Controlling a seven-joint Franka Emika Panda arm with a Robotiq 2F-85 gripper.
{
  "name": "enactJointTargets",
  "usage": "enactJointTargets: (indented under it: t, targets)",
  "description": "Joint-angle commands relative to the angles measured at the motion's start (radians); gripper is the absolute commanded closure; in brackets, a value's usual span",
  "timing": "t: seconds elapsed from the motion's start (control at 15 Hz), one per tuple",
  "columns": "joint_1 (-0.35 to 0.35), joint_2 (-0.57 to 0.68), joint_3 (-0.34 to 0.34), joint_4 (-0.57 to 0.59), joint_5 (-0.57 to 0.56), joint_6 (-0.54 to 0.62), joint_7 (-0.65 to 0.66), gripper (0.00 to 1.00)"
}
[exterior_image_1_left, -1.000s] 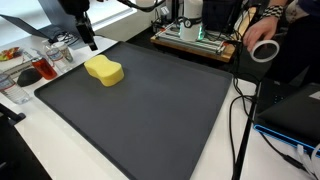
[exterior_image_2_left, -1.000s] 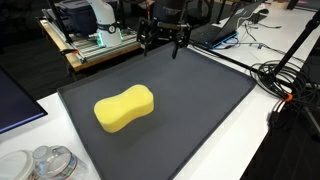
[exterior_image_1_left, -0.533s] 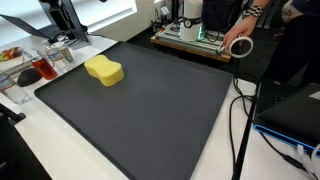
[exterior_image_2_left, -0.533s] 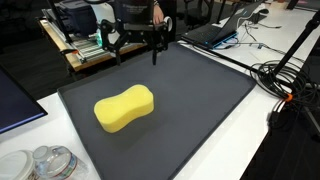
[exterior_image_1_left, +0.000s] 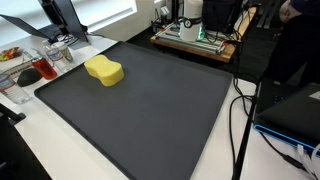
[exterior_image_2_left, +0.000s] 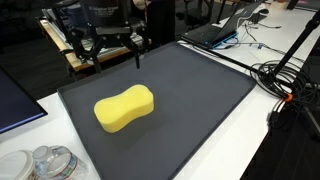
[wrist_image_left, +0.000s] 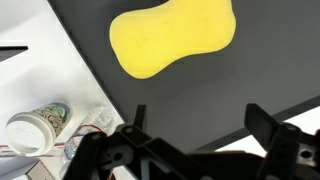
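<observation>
Yellow peanut-shaped sponge (exterior_image_2_left: 124, 108) on smooth black mat (exterior_image_2_left: 200, 110), claw (wrist_image_left: 195, 120) spread wide

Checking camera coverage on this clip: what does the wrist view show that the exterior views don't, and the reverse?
Only the wrist view: the yellow sponge seen from above, and nothing between the open fingers of the gripper. Only the exterior views: the whole black mat, the cables, the laptop, and the gripper hanging near the mat's edge, apart from the sponge. Both: the sponge, the mat, the open gripper and a lidded cup beside the mat.
</observation>
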Motion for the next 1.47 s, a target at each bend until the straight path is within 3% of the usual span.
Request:
enactJointTargets:
  t: [0.0, 0.6, 1.0, 1.4]
  targets:
    - [0.007, 0.004, -0.009, 0.008, 0.006, -0.006, -0.004, 0.00]
    - [-0.057, 0.181, 0.016, 0.246, 0.069, -0.110, -0.078, 0.00]
    - [-0.153, 0.329, 0.039, 0.416, 0.144, -0.273, -0.166, 0.00]
    - [-0.264, 0.435, 0.060, 0.516, 0.221, -0.343, -0.207, 0.00]
